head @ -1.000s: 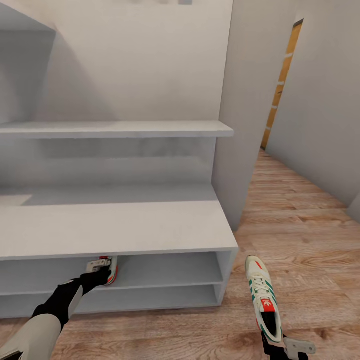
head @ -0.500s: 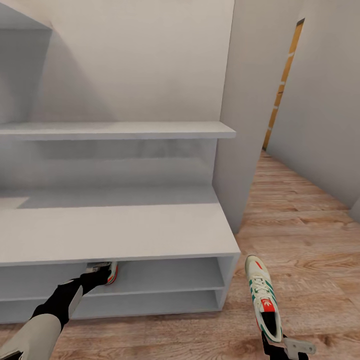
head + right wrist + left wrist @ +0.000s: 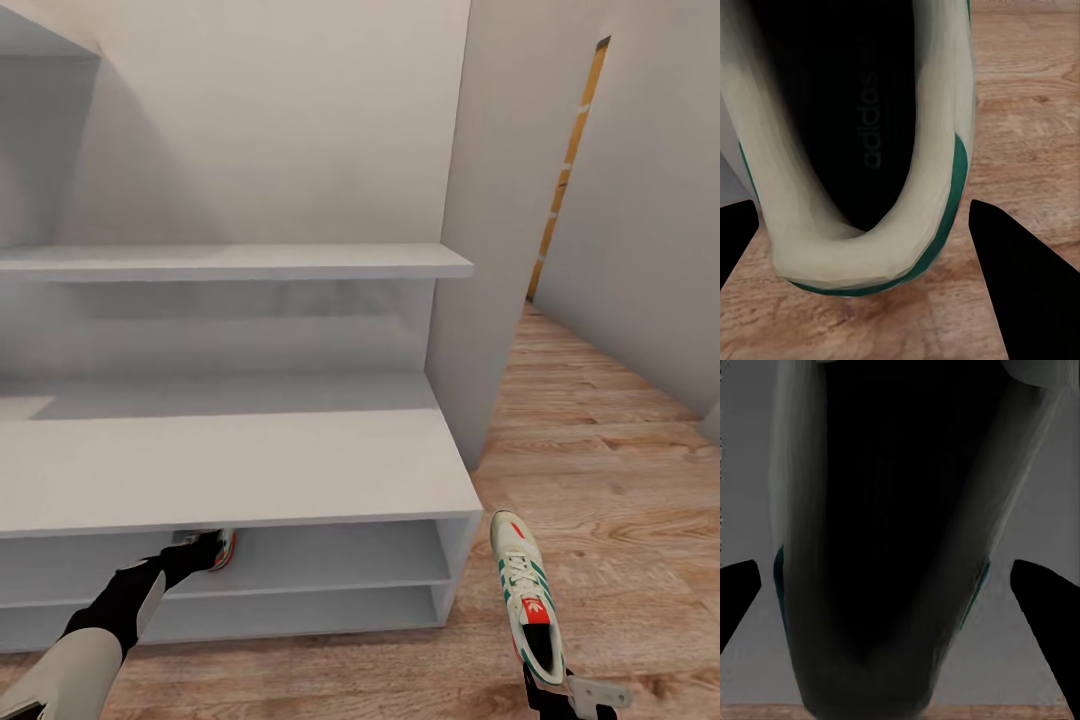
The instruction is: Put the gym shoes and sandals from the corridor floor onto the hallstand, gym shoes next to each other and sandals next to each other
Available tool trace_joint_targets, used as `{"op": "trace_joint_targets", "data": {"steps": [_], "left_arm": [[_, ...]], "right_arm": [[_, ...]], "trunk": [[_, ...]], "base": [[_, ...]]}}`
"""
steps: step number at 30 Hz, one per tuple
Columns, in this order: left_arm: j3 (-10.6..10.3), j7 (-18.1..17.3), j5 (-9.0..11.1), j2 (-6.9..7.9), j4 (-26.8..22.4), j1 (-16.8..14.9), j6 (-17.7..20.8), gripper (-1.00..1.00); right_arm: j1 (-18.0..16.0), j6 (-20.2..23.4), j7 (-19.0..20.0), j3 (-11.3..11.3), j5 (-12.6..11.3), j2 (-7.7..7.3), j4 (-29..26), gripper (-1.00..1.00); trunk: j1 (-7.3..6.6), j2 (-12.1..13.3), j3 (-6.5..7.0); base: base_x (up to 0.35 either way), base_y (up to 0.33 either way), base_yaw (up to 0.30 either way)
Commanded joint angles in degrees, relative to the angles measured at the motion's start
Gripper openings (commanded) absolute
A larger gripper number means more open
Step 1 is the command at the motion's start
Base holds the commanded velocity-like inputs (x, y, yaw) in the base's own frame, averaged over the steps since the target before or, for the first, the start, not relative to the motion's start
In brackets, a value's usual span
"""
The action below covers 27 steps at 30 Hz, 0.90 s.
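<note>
My left gripper [image 3: 200, 548] is open around one gym shoe [image 3: 222, 548] inside the upper low shelf of the hallstand [image 3: 240, 470]; my right gripper [image 3: 560, 690] clamps the other gym shoe [image 3: 525, 600] by its heel, beside the hallstand's right end, over the corridor floor [image 3: 620, 480]

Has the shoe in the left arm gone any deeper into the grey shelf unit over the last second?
Yes. The gym shoe in the left gripper now shows less beneath the hallstand bench top's front edge, so it sits further in.
</note>
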Motion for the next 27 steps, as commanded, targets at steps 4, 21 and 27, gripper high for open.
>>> {"op": "trace_joint_targets", "data": {"steps": [4,21,27], "left_arm": [[0.5,-0.5,-0.5,-0.03,-0.1,0.0,0.2,1.0],[0.4,-0.6,-0.6,-0.01,-0.1,0.0,0.2,1.0],[0.5,-0.6,-0.5,0.0,-0.1,0.1,-0.1,1.0]], "right_arm": [[-0.1,-0.2,0.6,-0.4,0.2,0.05,0.0,-1.0],[-0.1,-0.2,0.6,-0.4,0.2,0.05,0.0,-1.0],[-0.1,-0.2,0.5,-0.4,0.2,0.05,0.0,-1.0]], "trunk": [[-0.01,0.0,-0.05],[-0.01,0.0,-0.05],[-0.01,0.0,-0.05]], "base": [[0.002,0.0,0.0],[-0.167,0.036,0.0],[-0.333,0.077,0.0]]}}
